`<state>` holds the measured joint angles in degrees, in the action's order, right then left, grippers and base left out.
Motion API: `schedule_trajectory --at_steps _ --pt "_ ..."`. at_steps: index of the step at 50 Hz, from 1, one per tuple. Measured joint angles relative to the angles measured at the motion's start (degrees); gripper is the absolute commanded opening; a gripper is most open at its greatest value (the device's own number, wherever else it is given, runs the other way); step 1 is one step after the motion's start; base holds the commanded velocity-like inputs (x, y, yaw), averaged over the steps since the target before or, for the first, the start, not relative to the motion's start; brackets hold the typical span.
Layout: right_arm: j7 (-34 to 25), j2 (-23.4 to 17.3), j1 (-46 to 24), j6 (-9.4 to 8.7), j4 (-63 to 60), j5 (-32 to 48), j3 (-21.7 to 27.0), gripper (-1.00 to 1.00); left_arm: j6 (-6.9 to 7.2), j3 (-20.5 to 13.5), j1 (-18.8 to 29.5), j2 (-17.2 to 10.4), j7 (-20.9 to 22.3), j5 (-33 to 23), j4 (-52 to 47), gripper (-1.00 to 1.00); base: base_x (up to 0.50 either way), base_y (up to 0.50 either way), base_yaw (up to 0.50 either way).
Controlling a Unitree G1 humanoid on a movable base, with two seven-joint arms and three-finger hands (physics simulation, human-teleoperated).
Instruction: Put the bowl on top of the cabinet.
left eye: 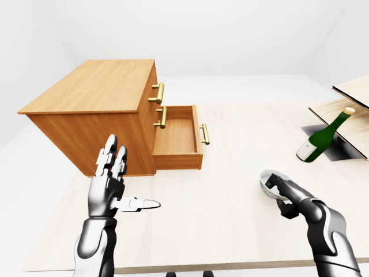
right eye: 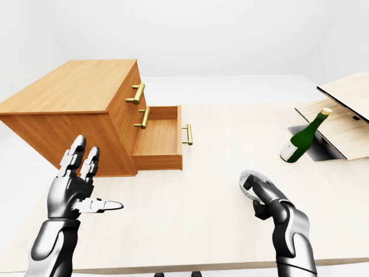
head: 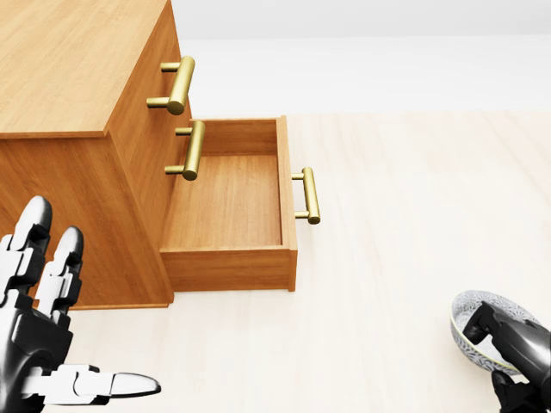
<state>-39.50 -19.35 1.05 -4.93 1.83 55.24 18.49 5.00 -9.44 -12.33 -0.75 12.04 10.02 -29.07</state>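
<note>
Gripping bowl (left eye: 271,183) at its rim, right robot hand (left eye: 286,194) has fingers curled over bowl's near edge, low right in left-eye view. Bowl tilted, just above desk (left eye: 230,190) or touching it: cannot tell. Left robot hand (left eye: 109,186) spread wide, fingers up, thumb pointing right, holding nothing, hovering near side of cabinet (left eye: 95,109). Cabinet far left, well apart from bowl; bottom drawer (head: 228,211) pulled out, empty. Green bottle (left eye: 323,137) leaning far right beside wooden boards (left eye: 351,112).
</note>
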Motion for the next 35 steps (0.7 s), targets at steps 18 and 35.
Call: schedule_trajectory --at_steps 18,35 --pt "-0.5 3.1 6.7 -0.08 -14.7 6.1 0.7 -1.0 -0.31 0.6 -0.2 0.0 0.0 -0.5 0.4 1.0 0.0 0.0 0.0" --pt "-0.5 13.9 7.5 -0.08 -44.4 27.6 -4.6 -1.0 -0.17 0.4 -0.4 0.1 0.1 -0.3 0.1 1.0 0.0 0.0 0.0"
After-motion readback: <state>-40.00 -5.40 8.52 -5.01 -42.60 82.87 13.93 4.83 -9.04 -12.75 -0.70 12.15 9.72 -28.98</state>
